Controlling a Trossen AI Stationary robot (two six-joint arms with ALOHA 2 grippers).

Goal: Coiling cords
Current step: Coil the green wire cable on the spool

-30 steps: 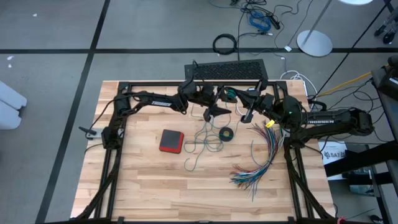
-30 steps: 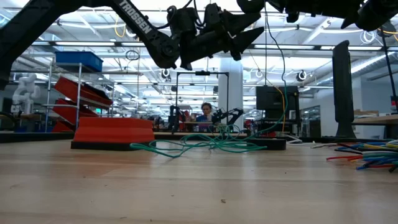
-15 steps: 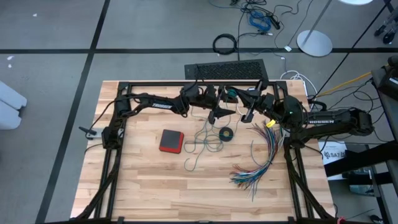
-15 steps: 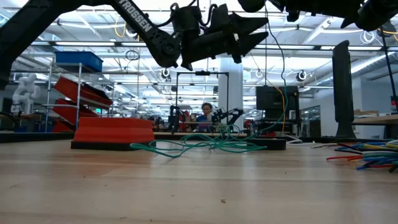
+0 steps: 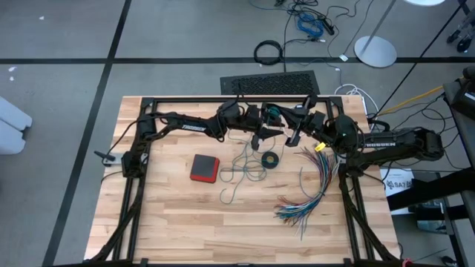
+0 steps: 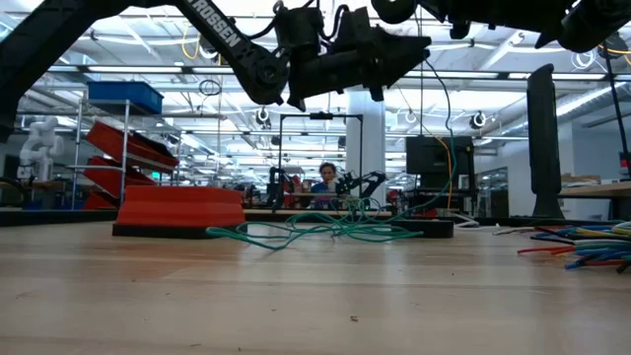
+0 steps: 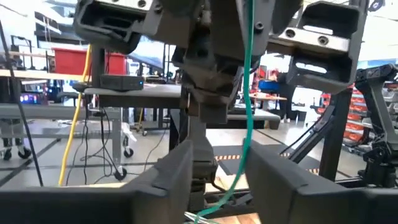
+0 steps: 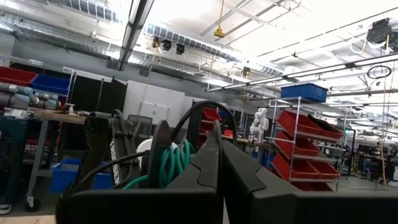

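The teal-green cord lies in loose loops on the table's middle, and it shows in the low view too. One strand rises to my right gripper, which is shut, with teal turns bunched beside its fingers. A round black-and-white piece shows behind those turns. My left gripper is open above the table, facing the right gripper. The hanging teal strand passes between its fingers. I cannot tell whether it touches them. My right gripper is shut on the teal cord, and its own fingers hide the place of contact. Several turns of the cord sit bunched against the outer side of one finger. A strand hangs slack from there down to the table.
A red box lies left of the cord loops and a small black tape ring right of them. A fanned bundle of multicoloured wires lies at the right. A dark mat lies on the floor beyond the far edge.
My left gripper has gone a little toward the table's right edge, closer to my right gripper, and has levelled out. The cord loops on the table have stayed where they were.
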